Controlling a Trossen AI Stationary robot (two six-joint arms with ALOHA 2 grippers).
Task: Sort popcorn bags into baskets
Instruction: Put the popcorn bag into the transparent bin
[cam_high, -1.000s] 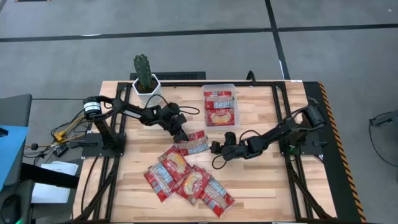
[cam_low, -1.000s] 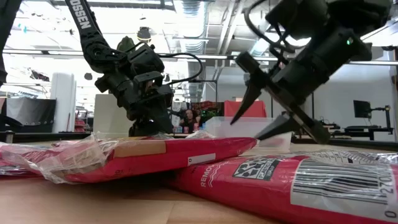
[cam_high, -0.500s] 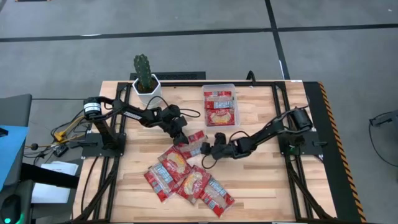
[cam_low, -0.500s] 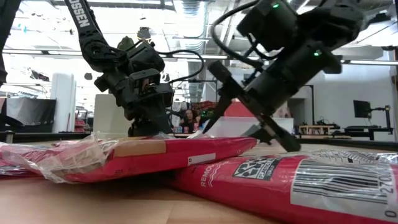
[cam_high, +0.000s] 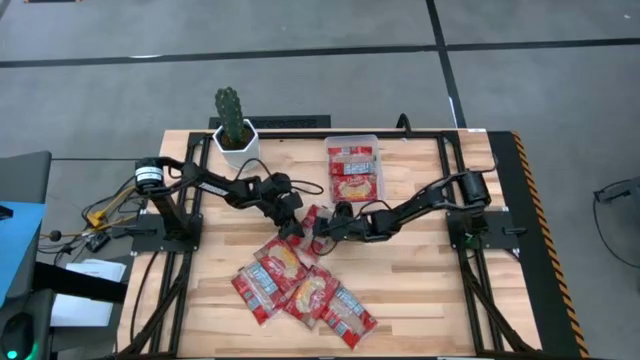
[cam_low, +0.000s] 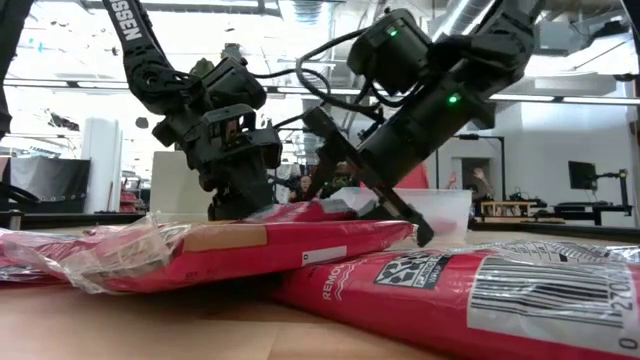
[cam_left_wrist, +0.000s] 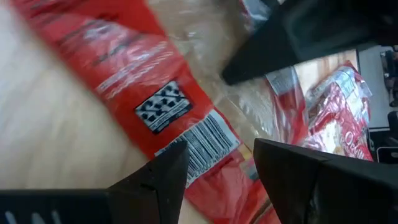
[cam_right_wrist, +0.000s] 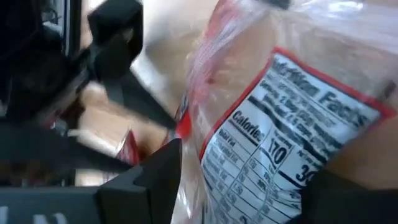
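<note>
Table: a wooden table (cam_high: 420, 290) carries both arms, a cactus pot (cam_high: 234, 135) at the far left corner, and the task's things.
Basket: the clear basket (cam_high: 371, 141) sits at the far edge of the table, right of the pot, with two popcorn bags already lying flat inside.
Pile: four or so popcorn bags (cam_high: 300, 290) overlap in a heap near the front of the table, well apart from the basket.
Contested bag: one popcorn bag (cam_high: 312, 222) lies mid-table between the two grippers, its label side up.
Left gripper: the left gripper (cam_left_wrist: 214, 171) is at the bag's left end, fingers spread with the barcode panel showing in the gap; whether the tips touch the film cannot be told.
Right gripper: the right gripper (cam_right_wrist: 239, 180) is at the bag's other end, fingers parted around the crinkled nutrition panel, not yet clamped.
Step in hand: judged to be a grasp of this single bag by the right arm for carrying to the basket.
Doing it well: one arm should likely commit, pinching the bag body rather than the loose film edge, while the other stays clear of the fingers so near it.
</note>
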